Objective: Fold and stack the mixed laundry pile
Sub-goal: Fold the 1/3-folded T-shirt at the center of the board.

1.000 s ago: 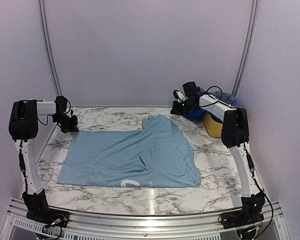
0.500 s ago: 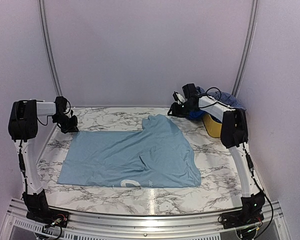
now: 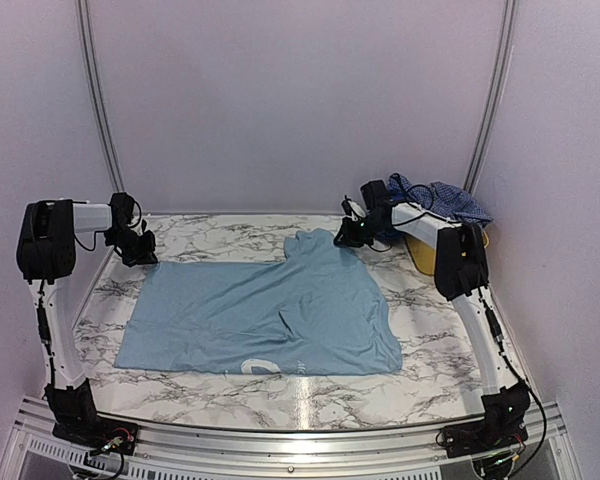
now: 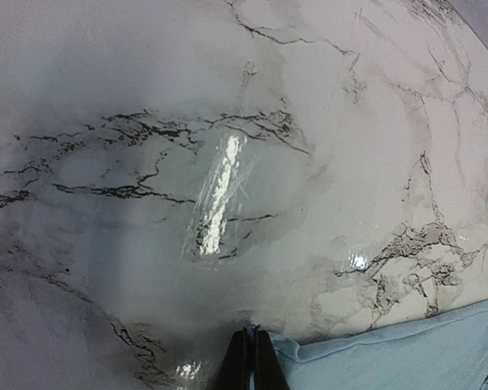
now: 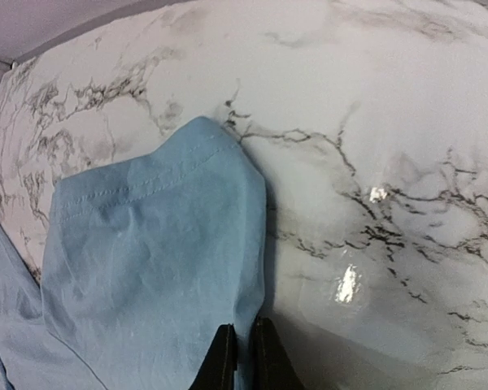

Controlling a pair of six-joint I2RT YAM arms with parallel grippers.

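Marble table (image 3: 420,340), sky-blue T-shirt (image 3: 265,310) flat

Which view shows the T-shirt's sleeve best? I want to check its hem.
The right wrist view: the sleeve lies large in the left half of the frame, its stitched hem sharp, the right gripper at its edge. The top view shows the whole T-shirt, the sleeve small. The left wrist view shows only another corner of it by the left gripper.

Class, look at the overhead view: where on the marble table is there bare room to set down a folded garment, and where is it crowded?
Bare marble table runs along the back edge between the left gripper and the T-shirt's raised sleeve, and down the right side beside the shirt. A narrow strip lies in front. The back right corner is crowded: right gripper, yellow basket, heaped clothes.
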